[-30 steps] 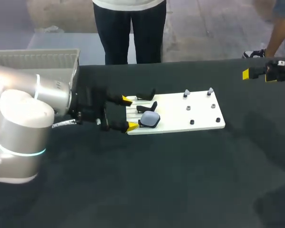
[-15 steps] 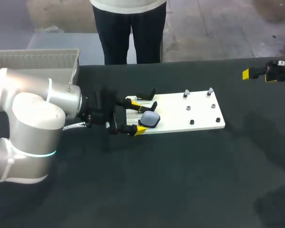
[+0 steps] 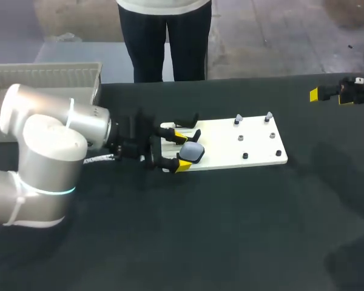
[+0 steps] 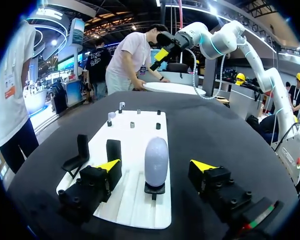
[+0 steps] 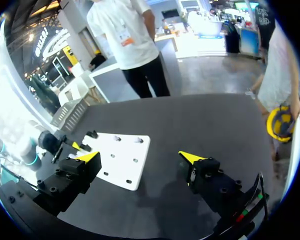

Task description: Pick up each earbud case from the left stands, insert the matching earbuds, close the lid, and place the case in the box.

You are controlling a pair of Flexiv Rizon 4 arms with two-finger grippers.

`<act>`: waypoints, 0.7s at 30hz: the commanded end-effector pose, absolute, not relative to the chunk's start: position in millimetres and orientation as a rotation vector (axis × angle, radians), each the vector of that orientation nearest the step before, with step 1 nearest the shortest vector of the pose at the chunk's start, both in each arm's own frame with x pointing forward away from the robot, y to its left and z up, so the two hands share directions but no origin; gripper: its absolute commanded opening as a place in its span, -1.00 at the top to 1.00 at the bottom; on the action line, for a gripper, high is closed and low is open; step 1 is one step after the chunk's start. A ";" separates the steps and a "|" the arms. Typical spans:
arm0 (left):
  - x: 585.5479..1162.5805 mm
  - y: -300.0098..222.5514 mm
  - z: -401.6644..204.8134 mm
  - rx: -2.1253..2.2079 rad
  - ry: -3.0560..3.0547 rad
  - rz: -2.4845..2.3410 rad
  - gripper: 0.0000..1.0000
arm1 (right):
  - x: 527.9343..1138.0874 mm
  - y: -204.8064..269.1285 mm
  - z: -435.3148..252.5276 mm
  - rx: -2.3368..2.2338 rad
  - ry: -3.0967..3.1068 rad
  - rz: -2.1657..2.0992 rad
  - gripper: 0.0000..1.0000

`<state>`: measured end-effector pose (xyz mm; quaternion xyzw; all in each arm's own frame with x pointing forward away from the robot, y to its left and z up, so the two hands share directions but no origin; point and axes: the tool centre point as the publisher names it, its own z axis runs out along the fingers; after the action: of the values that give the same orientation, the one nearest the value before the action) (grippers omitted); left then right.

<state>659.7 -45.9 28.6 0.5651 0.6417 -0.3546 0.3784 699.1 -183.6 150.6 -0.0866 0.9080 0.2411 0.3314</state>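
Left claw (image 3: 181,150) standing apart, straddling case (image 4: 156,161) at plate's (image 3: 255,148) 9 o'clock end; best centring tips on its sides, clamping evenly, lifting straight off stand (image 4: 154,189).

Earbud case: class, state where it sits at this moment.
In the head view, the earbud case sits at the left end of the white board, between the open fingers of the left tool, with a gap on each side.
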 end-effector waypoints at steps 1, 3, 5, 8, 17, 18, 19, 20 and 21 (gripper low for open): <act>662.3 -48.7 24.6 1.447 1.635 -0.913 -0.69 | 699.9 -184.0 149.8 -0.229 2.373 0.633 -1.00; 662.6 -49.1 23.4 1.447 1.635 -0.921 -0.65 | 699.9 -184.0 149.8 -0.229 2.373 0.633 -1.00; 662.6 -49.3 23.3 1.446 1.633 -0.927 -0.65 | 699.9 -184.0 149.8 -0.229 2.373 0.633 -1.00; 662.7 -49.9 23.4 1.442 1.627 -0.940 -0.66 | 699.9 -184.0 149.8 -0.229 2.373 0.633 -1.00; 663.2 -51.0 25.5 1.440 1.616 -0.938 -0.77 | 699.9 -184.0 149.8 -0.229 2.373 0.633 -1.00; 663.2 -51.5 25.9 1.442 1.613 -0.938 -0.79 | 699.9 -184.0 149.8 -0.229 2.373 0.633 -1.00; 663.7 -52.3 26.2 1.445 1.612 -0.941 -0.79 | 699.9 -184.0 149.8 -0.229 2.373 0.633 -1.00; 664.6 -53.3 26.6 1.447 1.611 -0.941 -0.79 | 699.9 -184.0 149.8 -0.229 2.373 0.633 -1.00; 665.1 -53.9 26.7 1.451 1.610 -0.941 -0.77 | 699.9 -184.0 149.8 -0.229 2.373 0.633 -1.00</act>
<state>662.3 -52.4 28.4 0.5666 0.6326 -0.3673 0.3794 699.1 -183.6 150.6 -0.0866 0.9080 0.2411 0.3314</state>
